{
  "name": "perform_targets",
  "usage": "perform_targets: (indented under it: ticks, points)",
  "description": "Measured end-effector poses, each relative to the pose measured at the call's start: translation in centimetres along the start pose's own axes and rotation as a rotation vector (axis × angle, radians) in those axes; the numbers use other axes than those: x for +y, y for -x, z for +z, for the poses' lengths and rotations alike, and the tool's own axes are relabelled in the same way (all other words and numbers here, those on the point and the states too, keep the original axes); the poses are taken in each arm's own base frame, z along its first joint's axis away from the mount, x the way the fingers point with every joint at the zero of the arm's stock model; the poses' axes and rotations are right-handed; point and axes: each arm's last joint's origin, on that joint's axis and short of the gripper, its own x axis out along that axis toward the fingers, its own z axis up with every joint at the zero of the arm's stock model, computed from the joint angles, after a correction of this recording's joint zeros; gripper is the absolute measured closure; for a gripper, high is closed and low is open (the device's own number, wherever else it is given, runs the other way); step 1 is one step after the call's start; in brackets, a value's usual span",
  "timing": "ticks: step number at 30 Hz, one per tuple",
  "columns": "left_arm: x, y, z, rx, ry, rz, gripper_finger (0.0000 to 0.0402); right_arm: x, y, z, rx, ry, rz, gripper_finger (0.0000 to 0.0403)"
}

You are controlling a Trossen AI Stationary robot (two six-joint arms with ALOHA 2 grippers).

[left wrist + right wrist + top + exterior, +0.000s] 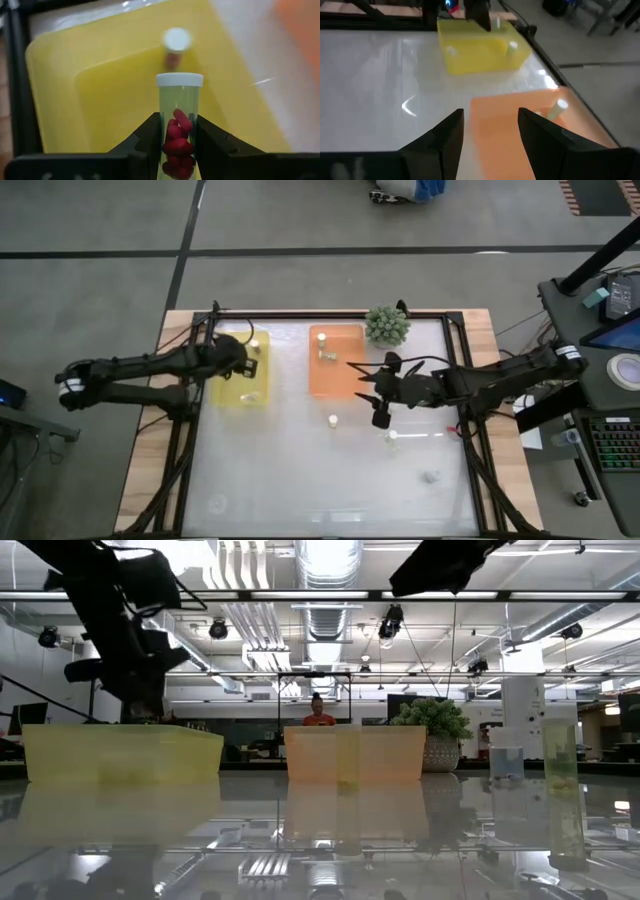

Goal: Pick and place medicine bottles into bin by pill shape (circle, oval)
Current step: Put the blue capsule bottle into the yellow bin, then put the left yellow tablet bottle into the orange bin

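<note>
My left gripper hangs over the yellow tray, shut on a clear medicine bottle with a white cap and red oblong pills. Two more bottles are in that tray; one of them shows beyond the held bottle. My right gripper stands open at the orange tray's right edge, nothing between its fingers. Two bottles lie in the orange tray. Others rest on the table. My left gripper pinches the bottle's clear body between its two fingers, on two opposite sides below the cap. The fingers slant down from above and cross the bottle. The capped end points up. The bottle is lifted clear above the yellow tray's floor.
A spiky green plant ball sits at the far edge, right of the orange tray. A black frame runs around the glossy white table. Bare table lies between the two trays and toward the near edge.
</note>
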Motion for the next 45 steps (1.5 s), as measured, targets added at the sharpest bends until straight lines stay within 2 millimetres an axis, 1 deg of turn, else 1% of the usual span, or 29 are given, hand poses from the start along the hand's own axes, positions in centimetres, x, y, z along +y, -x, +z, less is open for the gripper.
perform_targets:
  ticks: [5, 9, 15, 20, 27, 33, 35, 42, 45]
  points:
    - [0.6, -2.0, 1.5, 0.095, 0.061, 0.133, 0.0324, -0.4, 0.5, -1.6, -0.007, 0.026, 0.0, 0.0223]
    - [0.4, -3.9, 2.3, 0.16, 0.084, 0.205, 0.0324, -0.7, 1.1, -2.1, -0.013, 0.06, 0.001, 0.0223]
    - [0.2, -6.8, 1.8, 0.304, 0.097, 0.278, 0.0324, -1.0, 1.8, -2.4, -0.023, 0.058, 0.001, 0.0223]
    - [-0.1, -8.1, 1.4, 0.363, 0.094, 0.32, 0.0324, -1.0, 1.8, -2.7, -0.012, 0.083, 0.001, 0.0224]
    - [-0.2, -8.8, 1.1, 0.393, 0.064, 0.348, 0.0324, -1.0, 1.8, -2.7, -0.013, 0.086, 0.001, 0.0223]
    - [-0.1, -8.3, 1.3, 0.38, 0.052, 0.331, 0.0317, -1.0, 1.8, -2.7, -0.013, 0.086, 0.001, 0.0223]
    - [-0.1, -8.2, 1.4, 0.374, 0.054, 0.326, 0.0303, -1.0, 1.8, -2.7, -0.013, 0.086, 0.001, 0.0223]
    - [-0.1, -8.0, 1.4, 0.376, 0.058, 0.32, 0.0231, -1.0, 1.8, -2.7, -0.013, 0.086, 0.001, 0.0222]
    - [-0.2, -7.6, 1.7, 0.4, 0.052, 0.328, 0.021, -1.0, 1.8, -2.7, -0.013, 0.086, 0.001, 0.0223]
